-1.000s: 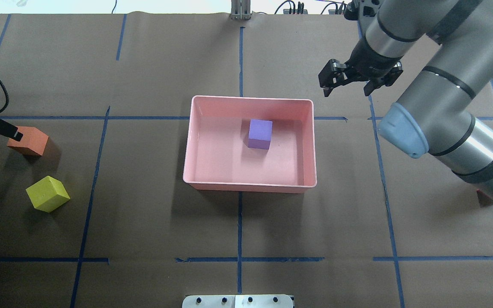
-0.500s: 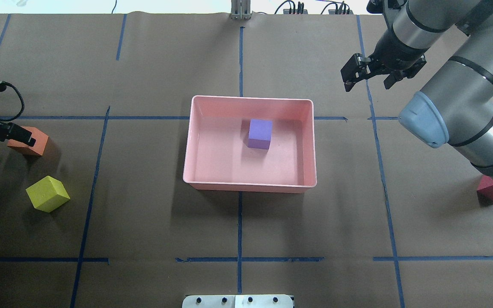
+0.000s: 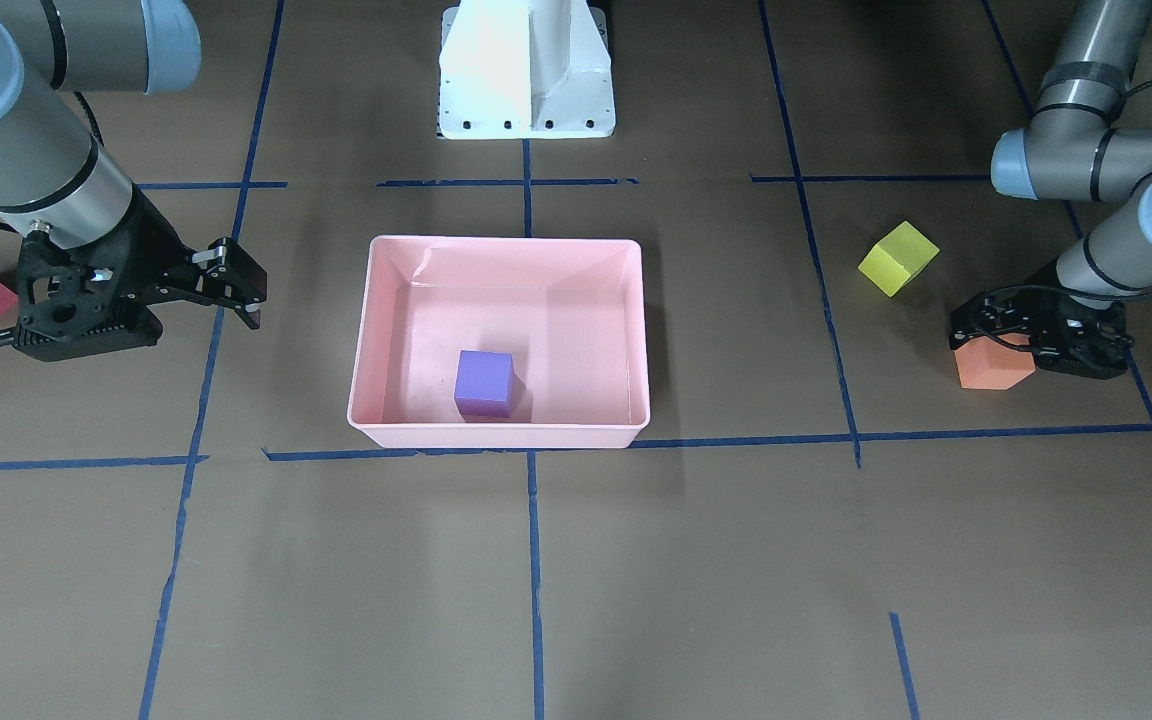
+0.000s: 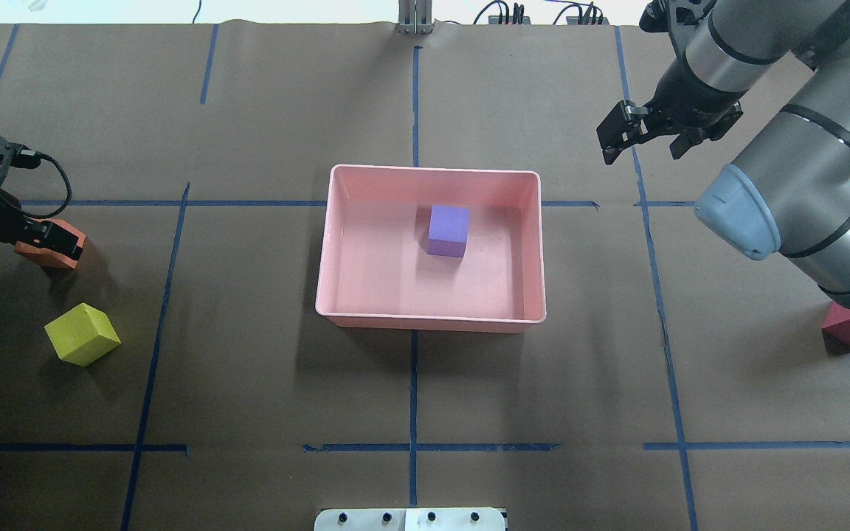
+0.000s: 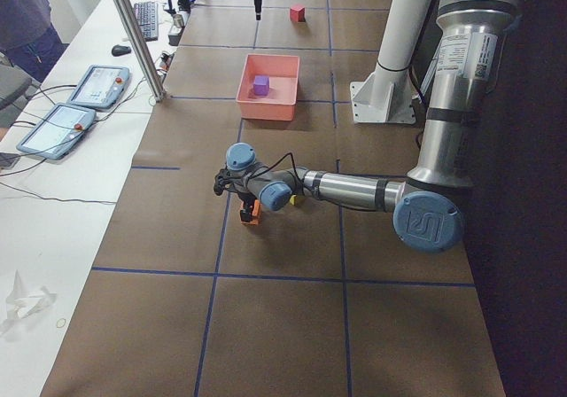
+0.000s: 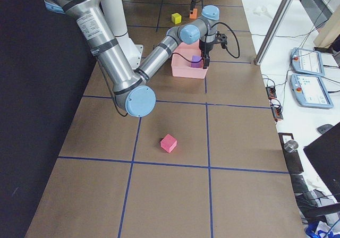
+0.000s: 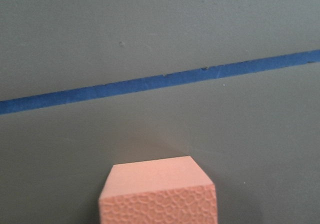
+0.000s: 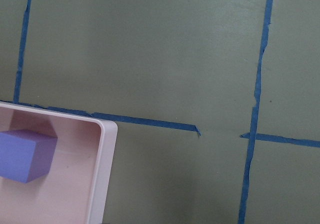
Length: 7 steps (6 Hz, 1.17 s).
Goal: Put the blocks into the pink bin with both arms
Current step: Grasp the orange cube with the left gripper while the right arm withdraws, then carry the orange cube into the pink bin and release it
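The pink bin [image 4: 432,172] sits mid-table with the purple block [image 4: 448,231] inside; the bin's corner [image 8: 102,174] also shows in the right wrist view. My left gripper [image 4: 60,242] is low over the orange block [image 4: 35,252], fingers astride it and seemingly open; the left wrist view shows that block [image 7: 160,194] close below. The yellow block [image 4: 82,334] lies loose nearby. My right gripper [image 4: 639,146] is open and empty, above the table beyond the bin's far right corner. The red block [image 4: 849,330] lies on the table beside the right arm.
Blue tape lines grid the brown table. The white pedestal base [image 3: 526,70] stands at the robot's edge. In the exterior left view, tablets [image 5: 75,105] and a keyboard lie on a side bench, with a metal post [image 5: 133,34] near the table.
My right gripper has moved right, away from the bin, uncovering the red block. My left gripper has shifted right, further over the orange block.
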Available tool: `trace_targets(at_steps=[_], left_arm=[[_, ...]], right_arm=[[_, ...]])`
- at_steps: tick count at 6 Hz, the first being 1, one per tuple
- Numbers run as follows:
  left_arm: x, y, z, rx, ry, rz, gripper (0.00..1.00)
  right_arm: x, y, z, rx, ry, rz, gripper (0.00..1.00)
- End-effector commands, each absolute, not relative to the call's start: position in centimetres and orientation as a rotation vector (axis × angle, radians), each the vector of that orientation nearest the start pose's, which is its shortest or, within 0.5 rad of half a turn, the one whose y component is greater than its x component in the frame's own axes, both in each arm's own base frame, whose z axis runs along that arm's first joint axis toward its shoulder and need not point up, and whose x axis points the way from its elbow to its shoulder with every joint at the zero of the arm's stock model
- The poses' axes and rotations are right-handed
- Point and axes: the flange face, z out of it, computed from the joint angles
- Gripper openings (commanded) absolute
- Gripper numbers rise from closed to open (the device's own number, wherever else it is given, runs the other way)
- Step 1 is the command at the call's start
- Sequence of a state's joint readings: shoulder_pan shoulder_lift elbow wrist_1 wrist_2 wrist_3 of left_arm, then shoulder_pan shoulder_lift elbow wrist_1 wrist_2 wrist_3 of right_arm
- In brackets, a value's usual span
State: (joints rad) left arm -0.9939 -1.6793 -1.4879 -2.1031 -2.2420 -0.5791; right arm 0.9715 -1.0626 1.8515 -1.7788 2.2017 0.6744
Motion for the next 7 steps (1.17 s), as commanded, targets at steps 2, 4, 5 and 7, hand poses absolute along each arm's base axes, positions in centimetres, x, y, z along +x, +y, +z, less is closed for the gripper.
trace_targets(at_steps=[2,4,5,7], left_arm=[[25.4,-52.0,55.0,0.153,0.859,0.195,0.42],[24.6,-55.8,49.6,0.183,0.887,0.107,0.42],[24.7,-56.3,44.8,0.176,0.885,0.088,0.43],[26.1,-56.9,27.9,0.1,0.896,-0.054,0.46]], right_arm=[[-28.2,-54.5,27.7,0.094,-0.818,-0.155,1.0],[-27.1,-54.6,29.4,0.106,-0.803,-0.194,1.0],[-24.7,-54.0,32.1,0.119,-0.787,-0.247,1.0],[-16.3,-52.3,39.3,0.142,-0.77,-0.361,1.0]])
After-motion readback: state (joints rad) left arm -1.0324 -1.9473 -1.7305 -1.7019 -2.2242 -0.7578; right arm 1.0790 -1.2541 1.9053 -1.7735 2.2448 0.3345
